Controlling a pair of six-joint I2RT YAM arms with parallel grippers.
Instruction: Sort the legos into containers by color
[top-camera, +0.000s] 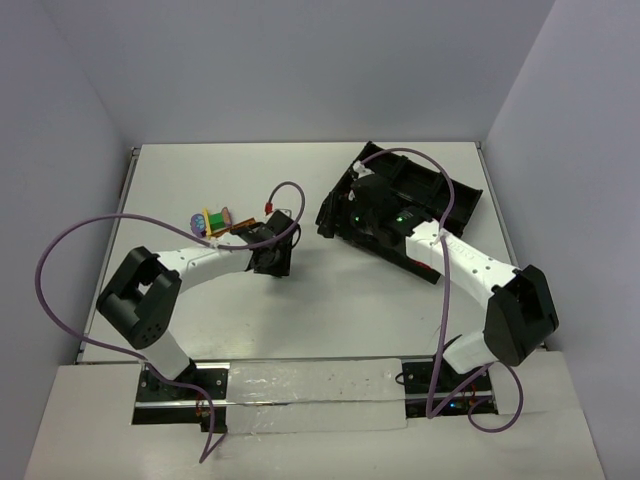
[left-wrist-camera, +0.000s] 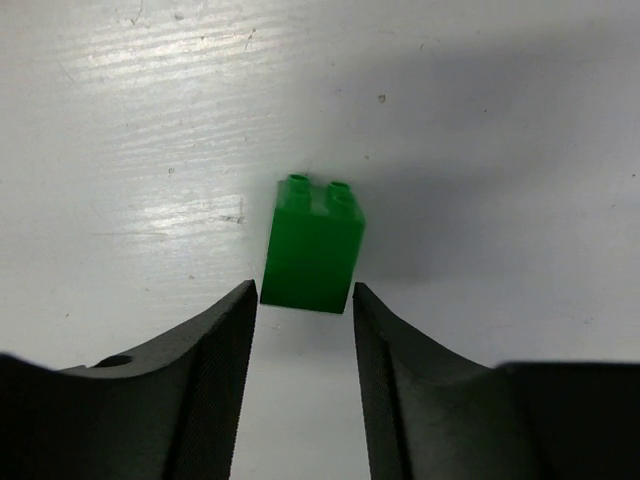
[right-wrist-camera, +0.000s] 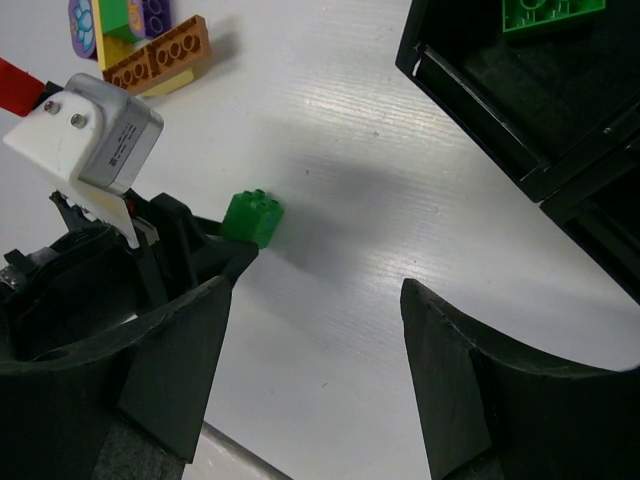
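Note:
A small green lego (left-wrist-camera: 312, 245) lies on the white table just beyond my left gripper's (left-wrist-camera: 303, 292) tips. That gripper is open and empty, its jaws level with the brick's near end. The right wrist view shows the same green lego (right-wrist-camera: 252, 216) by the left gripper (right-wrist-camera: 190, 250). My right gripper (right-wrist-camera: 316, 288) is open and empty above the table, beside the black tray (right-wrist-camera: 480, 120). A green brick (right-wrist-camera: 545, 12) lies in one tray compartment. A cluster of purple, yellow, green and brown legos (top-camera: 212, 220) sits left of the left gripper (top-camera: 272, 262).
The black tray (top-camera: 465, 195) lies at an angle at the back right, with the right gripper (top-camera: 345, 212) at its left end. A purple cable (top-camera: 70, 240) loops over the left side. Grey walls stand around the table.

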